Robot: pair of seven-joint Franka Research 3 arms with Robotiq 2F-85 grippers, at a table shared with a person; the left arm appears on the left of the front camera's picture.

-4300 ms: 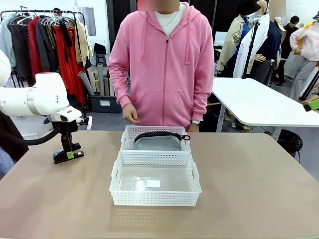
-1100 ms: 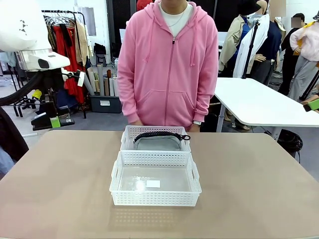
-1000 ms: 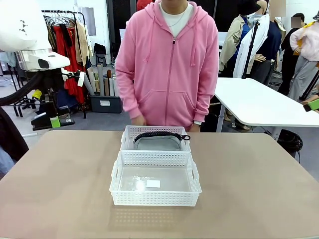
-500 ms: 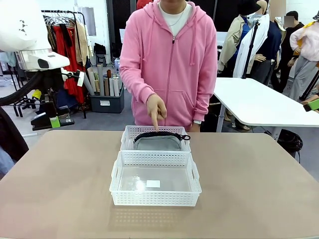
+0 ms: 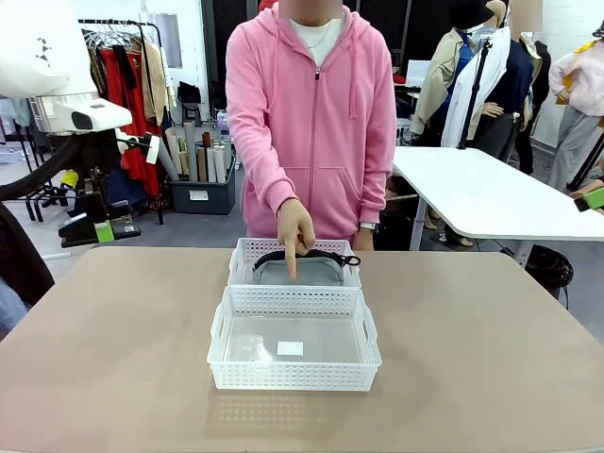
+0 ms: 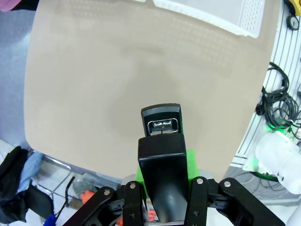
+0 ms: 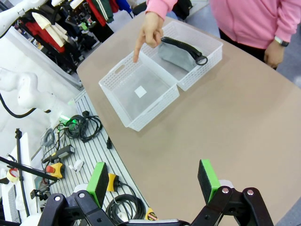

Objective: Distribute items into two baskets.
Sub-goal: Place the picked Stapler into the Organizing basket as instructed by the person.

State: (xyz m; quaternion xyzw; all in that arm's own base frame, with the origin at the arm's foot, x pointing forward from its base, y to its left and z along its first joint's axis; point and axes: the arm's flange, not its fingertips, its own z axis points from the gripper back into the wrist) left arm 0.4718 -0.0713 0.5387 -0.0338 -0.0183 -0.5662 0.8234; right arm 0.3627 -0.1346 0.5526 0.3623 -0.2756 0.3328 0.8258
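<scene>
High at the table's left edge, my left gripper point(image 5: 106, 225) is shut on the small black stapler point(image 5: 75, 227). In the left wrist view the stapler point(image 6: 162, 136) juts out between that gripper's point(image 6: 162, 188) fingers above bare tabletop. The two white baskets stand end to end mid-table. The far basket point(image 5: 247, 251) holds the grey pouch point(image 5: 321, 272); the near basket point(image 5: 294, 376) holds just a small label. A person's hand point(image 5: 294, 226) points a finger down at the baskets. My right gripper point(image 7: 153, 181) hangs open, off to the side of the near basket point(image 7: 157, 110), the far basket point(image 7: 205, 68) and the pouch point(image 7: 176, 54).
A person in a pink hoodie point(image 5: 316, 113) stands at the far side. The tan table point(image 5: 472, 359) is bare around the baskets. A white basket corner point(image 6: 211, 14) shows at the top of the left wrist view. Cables and tools point(image 7: 80, 129) lie beside the table.
My left gripper has lifted the stapler from the table's left side and now holds still up high. The person's hand has come forward and points down at the baskets.
</scene>
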